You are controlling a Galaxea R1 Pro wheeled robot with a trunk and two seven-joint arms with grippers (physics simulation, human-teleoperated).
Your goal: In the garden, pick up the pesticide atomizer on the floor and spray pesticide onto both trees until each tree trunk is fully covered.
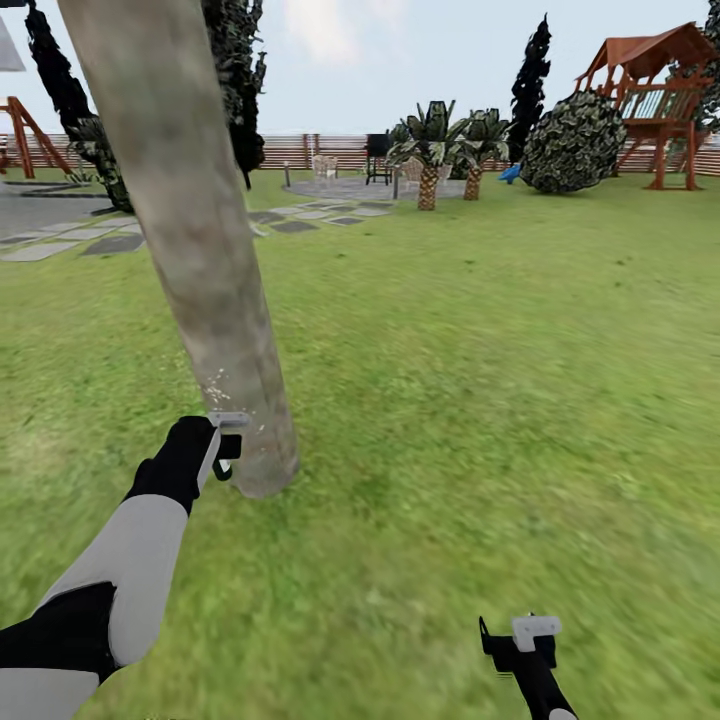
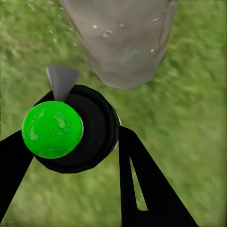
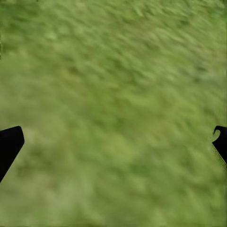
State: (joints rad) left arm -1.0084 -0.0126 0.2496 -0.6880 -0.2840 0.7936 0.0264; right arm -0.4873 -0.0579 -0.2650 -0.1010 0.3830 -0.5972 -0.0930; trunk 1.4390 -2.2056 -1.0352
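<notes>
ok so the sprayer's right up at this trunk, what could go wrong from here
1. The atomizer in the left gripper sits very close to the tree trunk; its nozzle could bump the bark.
2. White specks show only low on the trunk near the nozzle, so aiming there alone would likely leave the upper trunk uncovered.
3. The right gripper hangs open over the grass, so it gives no backup if the atomizer slips.

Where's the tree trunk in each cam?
Head view: tree trunk runs from the top edge, left of centre, down to the grass, its base beside the left gripper.
Left wrist view: the trunk's base fills the upper middle, just past the atomizer in the left gripper.
Right wrist view: not in it, just grass.
Shared landmark: white droplet specks on the trunk.
</notes>
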